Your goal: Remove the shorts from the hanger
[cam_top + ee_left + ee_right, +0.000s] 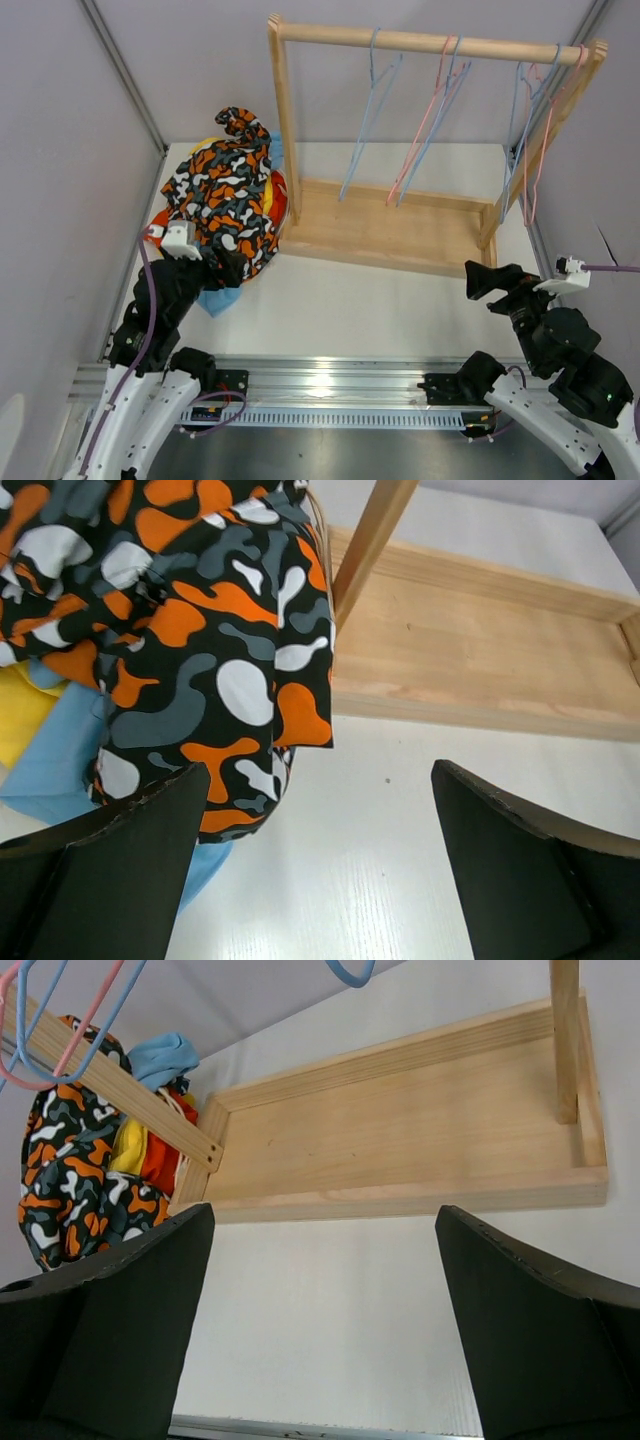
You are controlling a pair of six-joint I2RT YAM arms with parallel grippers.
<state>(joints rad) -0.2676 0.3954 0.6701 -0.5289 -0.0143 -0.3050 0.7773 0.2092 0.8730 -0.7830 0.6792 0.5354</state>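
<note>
L gripper is spread wide w/ nothing in it, sitting at the near edge of the shorts pile. The blotch-print pair lies on top, just far-left of the gripper. Yellow and light blue fabric peek out under it. R gripper is also wide and empty, over the near-right counter, well apart from the pile. The pile rests on the counter against the left post of the wooden rack. Hangers on the rail look bare, so I'd judge nothing more to pull off. If you must reach the shorts, L arm is nearer; the pile's long axis runs near-far.
</note>
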